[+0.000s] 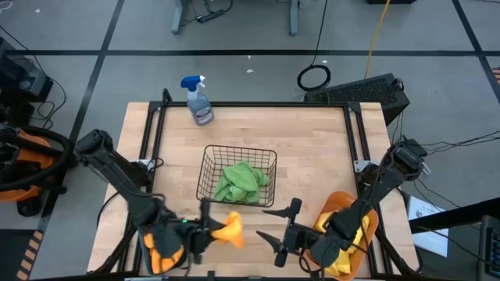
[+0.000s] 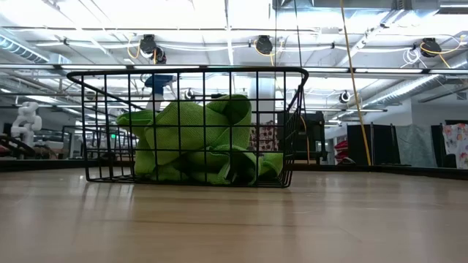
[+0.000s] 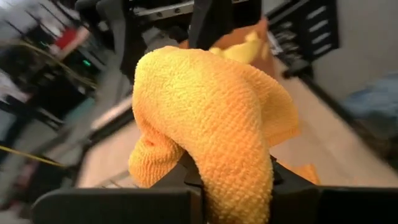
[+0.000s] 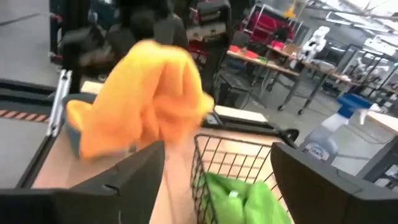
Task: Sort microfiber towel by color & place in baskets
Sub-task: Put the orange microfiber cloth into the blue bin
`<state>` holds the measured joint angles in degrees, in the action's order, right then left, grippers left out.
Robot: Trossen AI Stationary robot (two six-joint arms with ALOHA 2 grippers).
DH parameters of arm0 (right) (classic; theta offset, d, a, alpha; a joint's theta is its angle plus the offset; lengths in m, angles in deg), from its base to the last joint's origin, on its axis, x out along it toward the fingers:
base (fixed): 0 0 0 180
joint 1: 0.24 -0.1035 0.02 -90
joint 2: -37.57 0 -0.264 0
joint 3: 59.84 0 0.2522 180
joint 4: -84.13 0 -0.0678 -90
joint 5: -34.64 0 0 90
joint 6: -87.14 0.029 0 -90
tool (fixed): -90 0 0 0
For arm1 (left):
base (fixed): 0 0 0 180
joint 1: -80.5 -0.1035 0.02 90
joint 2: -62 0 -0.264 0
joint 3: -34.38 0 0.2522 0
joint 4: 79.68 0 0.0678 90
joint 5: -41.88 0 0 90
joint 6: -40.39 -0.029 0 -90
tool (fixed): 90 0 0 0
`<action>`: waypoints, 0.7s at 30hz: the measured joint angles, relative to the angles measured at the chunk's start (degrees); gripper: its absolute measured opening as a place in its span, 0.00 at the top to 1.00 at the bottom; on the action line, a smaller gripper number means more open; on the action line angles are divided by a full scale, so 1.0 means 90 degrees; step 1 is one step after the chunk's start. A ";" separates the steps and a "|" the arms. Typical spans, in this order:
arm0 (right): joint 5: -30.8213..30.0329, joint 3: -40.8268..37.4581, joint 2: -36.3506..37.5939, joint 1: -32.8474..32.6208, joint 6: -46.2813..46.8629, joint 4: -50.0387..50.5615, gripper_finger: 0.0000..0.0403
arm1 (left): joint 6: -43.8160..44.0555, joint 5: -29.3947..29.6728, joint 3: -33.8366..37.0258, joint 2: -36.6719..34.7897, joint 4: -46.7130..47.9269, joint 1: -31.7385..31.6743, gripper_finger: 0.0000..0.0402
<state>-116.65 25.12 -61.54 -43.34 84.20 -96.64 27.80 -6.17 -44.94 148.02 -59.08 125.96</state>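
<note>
My left gripper (image 1: 208, 231) is at the table's near edge, left of centre, shut on an orange towel (image 1: 230, 232) that also shows in the left wrist view (image 3: 205, 118). My right gripper (image 1: 273, 225) is open and empty, just right of the towel and pointing at it (image 4: 143, 99). A black wire basket (image 1: 209, 160) in the table's middle holds a green towel (image 1: 241, 181). An orange tub (image 1: 334, 204) at the near right holds yellow cloth (image 1: 351, 238). More orange cloth (image 1: 162, 253) lies under my left arm. The teal tub is hidden. My left gripper pinches a bunched part of the orange towel (image 3: 239, 186) between its two fingers. The fingers lie about level and point toward the table's right. The towel bulges out past the fingertips in a rounded fold (image 3: 186, 81) and is lifted clear of the table.
A blue-capped spray bottle (image 1: 198, 99) stands at the table's far edge, left of centre. Black rails (image 1: 152, 133) run along the table's left and right sides. Bare wood lies between the basket and the near edge (image 2: 234, 219).
</note>
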 joint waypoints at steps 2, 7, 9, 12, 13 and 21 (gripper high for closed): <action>-0.0006 -0.0001 0.0000 -0.0080 0.0202 0.0198 0.29 | 0.0744 0.0003 0.0000 -0.0257 0.0643 0.0172 0.88; 0.0100 -0.0002 0.0000 -0.0139 0.0740 0.0906 0.31 | 0.3654 -0.0035 -0.0002 -0.0984 0.2828 0.0703 0.88; 0.0115 -0.0002 0.0000 -0.0139 0.0814 0.1027 0.32 | 0.5213 -0.0248 -0.0002 -0.1201 0.3927 0.0963 0.88; 0.0133 -0.0002 0.0000 -0.0137 0.0912 0.1072 0.34 | 0.7427 -0.0858 -0.0002 -0.1338 0.5405 0.1392 0.88; 0.0135 -0.0002 0.0000 -0.0137 0.0918 0.1072 0.34 | 0.8040 -0.1170 -0.0002 -0.1340 0.5792 0.1543 0.88; 0.0138 -0.0005 -0.0002 -0.0032 0.0950 0.1019 0.39 | 1.0156 -0.2652 -0.0002 -0.1161 0.6473 0.2379 0.88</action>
<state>-115.41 25.07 -61.56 -43.63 92.75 -87.47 119.21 -30.03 -44.96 137.57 -0.83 147.38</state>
